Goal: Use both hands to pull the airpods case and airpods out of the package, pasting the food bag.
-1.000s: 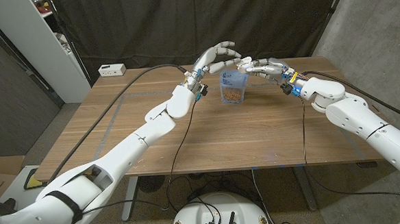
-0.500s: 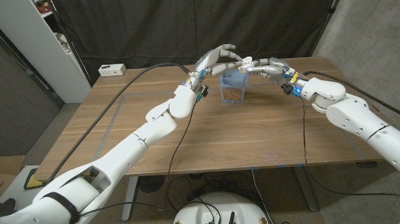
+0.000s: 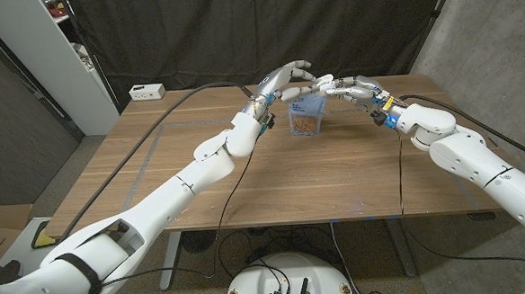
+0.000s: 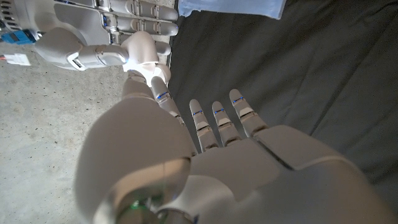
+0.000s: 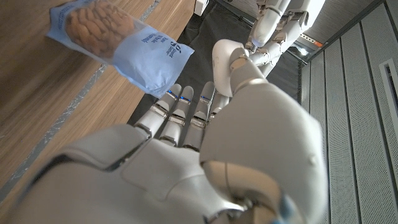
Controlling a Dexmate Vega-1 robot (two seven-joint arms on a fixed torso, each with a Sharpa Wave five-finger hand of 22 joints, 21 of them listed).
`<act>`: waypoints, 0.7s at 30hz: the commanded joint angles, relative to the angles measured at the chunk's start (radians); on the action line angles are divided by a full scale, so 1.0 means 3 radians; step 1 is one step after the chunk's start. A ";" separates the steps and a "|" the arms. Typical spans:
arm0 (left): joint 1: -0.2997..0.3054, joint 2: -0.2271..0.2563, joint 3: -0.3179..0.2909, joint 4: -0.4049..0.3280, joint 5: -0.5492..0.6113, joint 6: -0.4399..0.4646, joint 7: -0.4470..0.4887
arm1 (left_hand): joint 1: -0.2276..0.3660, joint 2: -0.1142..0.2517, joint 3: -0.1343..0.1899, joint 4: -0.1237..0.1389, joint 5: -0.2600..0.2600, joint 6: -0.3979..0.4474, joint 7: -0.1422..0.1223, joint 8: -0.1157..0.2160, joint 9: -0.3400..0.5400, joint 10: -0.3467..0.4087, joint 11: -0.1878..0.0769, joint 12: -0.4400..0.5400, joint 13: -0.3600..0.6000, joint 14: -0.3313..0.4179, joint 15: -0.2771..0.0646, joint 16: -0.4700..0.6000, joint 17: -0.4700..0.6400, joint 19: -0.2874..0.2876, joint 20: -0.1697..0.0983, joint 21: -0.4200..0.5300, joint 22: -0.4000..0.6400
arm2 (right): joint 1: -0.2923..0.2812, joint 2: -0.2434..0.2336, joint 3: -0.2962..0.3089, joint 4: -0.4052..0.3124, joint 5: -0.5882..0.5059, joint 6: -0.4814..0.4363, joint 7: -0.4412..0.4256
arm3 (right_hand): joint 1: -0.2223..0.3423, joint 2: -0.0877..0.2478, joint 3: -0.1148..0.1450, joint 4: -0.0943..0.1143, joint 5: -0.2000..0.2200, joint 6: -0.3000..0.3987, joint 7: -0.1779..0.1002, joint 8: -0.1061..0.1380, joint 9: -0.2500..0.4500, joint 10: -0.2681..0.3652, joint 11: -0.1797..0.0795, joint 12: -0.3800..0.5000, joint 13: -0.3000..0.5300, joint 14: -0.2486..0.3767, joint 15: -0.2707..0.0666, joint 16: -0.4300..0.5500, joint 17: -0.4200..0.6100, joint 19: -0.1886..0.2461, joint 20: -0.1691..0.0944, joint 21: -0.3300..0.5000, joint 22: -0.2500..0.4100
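Note:
A blue food bag with brown snacks showing through its window stands upright on the far middle of the wooden table. My left hand hovers just above and left of the bag's top, fingers stretched toward my right hand, which reaches in from the right at the same height. Their fingertips almost meet over the bag. In the right wrist view my right hand holds a small white object, with the bag just beyond its fingertips. My left hand is empty in the left wrist view, with the bag's edge beyond it.
A small white box sits at the table's far left edge. Black cables run over the table beside both arms. A white shelf unit stands off the table's left, and a dark curtain hangs behind.
My left hand has come down a little and turned slightly. The bag has stayed in place.

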 commanded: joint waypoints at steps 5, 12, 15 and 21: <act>-0.0005 0.0011 0.0081 -0.0075 0.0116 0.0143 0.0057 | -0.0045 0.0034 -0.0029 0.0020 -0.0005 -0.0073 -0.0033 -0.0030 -0.0002 -0.0008 0.0001 -0.0002 0.0004 -0.0002 -0.0137 0.0003 0.0011 -0.0006 0.0001 0.0001 0.0002 | -0.0060 -0.0006 0.0024 -0.0023 -0.0040 0.0098 -0.0052 | 0.0036 -0.0011 -0.0015 -0.0011 -0.0034 0.0052 0.0002 0.0319 0.1574 0.0022 0.0002 0.0005 0.0009 -0.0002 -0.0214 0.0036 0.0010 0.0009 0.0010 0.0001 -0.0001; -0.0025 -0.0008 0.0093 -0.0040 0.0109 0.0169 0.0068 | -0.0012 0.0080 -0.0010 0.0012 0.0010 0.0040 0.0020 0.0011 -0.0017 0.0022 0.0001 0.0009 0.0002 0.0005 -0.0129 0.0005 0.0010 0.0006 0.0011 0.0005 0.0003 | -0.0030 0.0018 0.0003 0.0005 -0.0059 0.0111 -0.0049 | 0.0063 0.0012 -0.0014 -0.0006 -0.0053 0.0019 0.0036 0.0301 0.1587 -0.0018 0.0032 -0.0010 0.0014 -0.0030 -0.0204 0.0036 0.0019 -0.0009 -0.0008 -0.0003 -0.0001; -0.0033 -0.0017 0.0095 -0.0024 0.0099 0.0177 0.0073 | 0.0022 0.0100 0.0003 -0.0002 0.0021 0.0143 0.0038 0.0047 -0.0026 0.0027 -0.0019 0.0010 0.0001 0.0013 -0.0131 0.0007 0.0008 0.0011 0.0015 0.0007 0.0003 | -0.0008 0.0031 -0.0014 0.0030 -0.0081 0.0123 -0.0041 | 0.0073 0.0024 -0.0013 -0.0003 -0.0064 0.0002 0.0042 0.0293 0.1592 -0.0032 0.0055 -0.0015 0.0016 -0.0041 -0.0204 0.0036 0.0023 -0.0018 -0.0017 -0.0005 -0.0001; -0.0065 -0.0048 0.0101 0.0055 0.0038 0.0133 0.0084 | 0.0061 0.0132 0.0015 -0.0015 0.0039 0.0283 0.0071 0.0100 -0.0023 0.0054 -0.0024 0.0018 -0.0003 0.0025 -0.0138 0.0011 0.0008 0.0013 0.0017 0.0008 0.0004 | 0.0020 0.0044 -0.0026 0.0054 -0.0089 0.0109 -0.0047 | 0.0087 0.0051 -0.0011 0.0005 -0.0077 -0.0025 0.0042 0.0281 0.1605 -0.0058 0.0048 -0.0025 0.0020 -0.0069 -0.0206 0.0035 0.0032 -0.0039 -0.0040 -0.0009 0.0000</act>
